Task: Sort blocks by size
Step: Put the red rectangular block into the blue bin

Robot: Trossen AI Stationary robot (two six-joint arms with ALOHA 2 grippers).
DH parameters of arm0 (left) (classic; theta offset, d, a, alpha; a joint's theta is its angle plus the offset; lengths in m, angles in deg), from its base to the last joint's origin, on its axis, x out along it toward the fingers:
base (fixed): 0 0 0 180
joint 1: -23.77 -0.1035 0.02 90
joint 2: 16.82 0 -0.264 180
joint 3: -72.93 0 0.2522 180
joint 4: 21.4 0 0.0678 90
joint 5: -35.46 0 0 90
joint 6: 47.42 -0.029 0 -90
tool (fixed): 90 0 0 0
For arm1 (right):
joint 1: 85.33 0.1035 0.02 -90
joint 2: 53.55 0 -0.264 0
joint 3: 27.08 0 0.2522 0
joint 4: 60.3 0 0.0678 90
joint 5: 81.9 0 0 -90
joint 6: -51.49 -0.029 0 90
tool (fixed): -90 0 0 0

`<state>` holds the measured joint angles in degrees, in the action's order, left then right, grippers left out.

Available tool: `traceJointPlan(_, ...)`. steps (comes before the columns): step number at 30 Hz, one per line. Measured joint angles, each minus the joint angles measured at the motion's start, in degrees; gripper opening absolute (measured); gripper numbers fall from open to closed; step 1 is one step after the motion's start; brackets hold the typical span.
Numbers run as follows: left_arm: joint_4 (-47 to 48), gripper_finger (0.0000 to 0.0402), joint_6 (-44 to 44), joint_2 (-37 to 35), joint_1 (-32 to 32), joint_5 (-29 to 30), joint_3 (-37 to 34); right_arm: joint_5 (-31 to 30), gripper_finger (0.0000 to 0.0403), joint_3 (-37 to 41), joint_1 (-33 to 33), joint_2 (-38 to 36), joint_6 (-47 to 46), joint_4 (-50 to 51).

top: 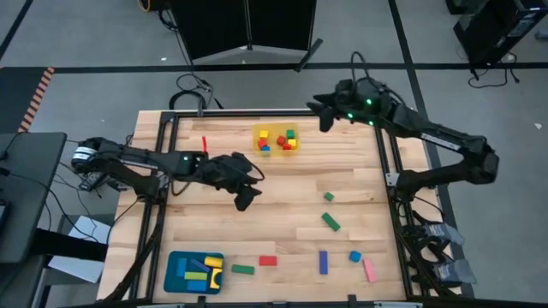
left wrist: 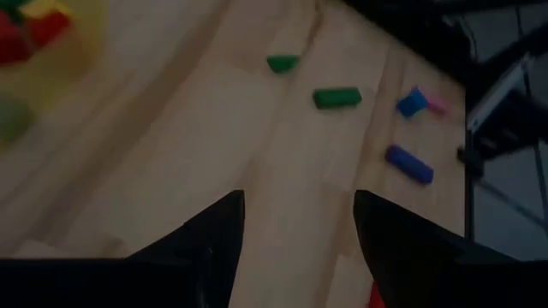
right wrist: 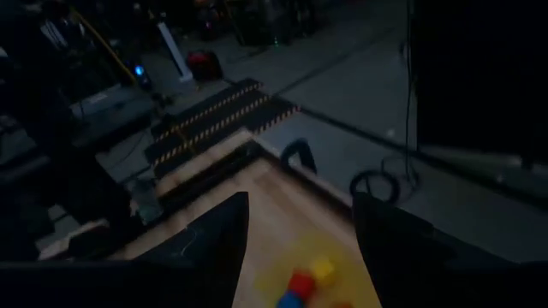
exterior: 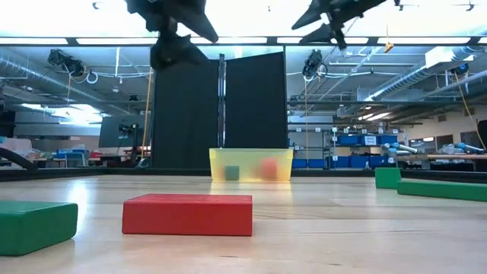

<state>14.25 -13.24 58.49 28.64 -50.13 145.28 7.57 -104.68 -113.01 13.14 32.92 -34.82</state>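
Observation:
Loose blocks lie flat on the near right part of the table: a small green block (top: 329, 197), a green bar (top: 330, 222), a blue bar (top: 324, 262), a blue cube (top: 354, 256), a pink bar (top: 369, 270), a red block (top: 268, 260) and another green bar (top: 243, 269). A thin red piece is attached to my left arm. My left gripper (top: 250, 190) hangs open above mid-table, nothing between its fingers (left wrist: 214, 244). My right gripper (top: 318, 115) is open and raised near the far edge, beside the yellow tray (top: 276, 152), with nothing between its fingers (right wrist: 214, 248).
The translucent yellow tray (exterior: 251, 164) at the far middle holds several small cubes (right wrist: 301, 282). A teal tray (top: 175, 272) at the near left corner holds a few longer blocks. Black frame rails run along the table's left and right sides. Bare wood lies under the left gripper.

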Motion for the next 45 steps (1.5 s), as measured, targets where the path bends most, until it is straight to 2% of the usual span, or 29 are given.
traceJointPlan(5,-0.9,0.0227,-2.8,4.4,-0.3,-7.0,0.0,0.0,0.0219,7.8,4.0,-4.7,-6.3,1.0)
traceJointPlan(10,-1.8,0.0229,-5.4,8.3,-1.0,-14.7,0.0,-1.7,0.0219,15.5,12.1,-6.6,-12.9,-1.4)
traceJointPlan(13,-2.9,0.023,-6.9,9.6,-1.2,-16.9,0.0,-3.1,0.0218,19.0,17.8,-6.1,-16.6,-3.3)
traceJointPlan(20,-0.8,0.023,-7.3,11.8,-1.2,-16.5,2.0,-9.2,0.0217,21.7,30.9,-1.8,-22.4,-8.0)
traceJointPlan(26,4.5,0.023,-7.2,15.7,-1.1,-12.2,5.7,-13.6,0.0217,21.7,36.2,1.5,-24.9,-11.4)
traceJointPlan(31,7.6,0.023,-7.2,21.2,-0.9,-11.6,9.2,-13.5,0.0217,21.6,37.6,1.9,-24.8,-12.3)
traceJointPlan(37,6.7,0.023,-5.6,27.7,0.7,-12.0,14.4,-12.8,0.0217,21.7,39.0,0.8,-21.5,-13.2)
traceJointPlan(45,7.8,0.023,-0.2,33.1,4.9,-11.4,21.7,-4.9,0.0217,21.6,39.2,0.1,-15.9,-13.1)
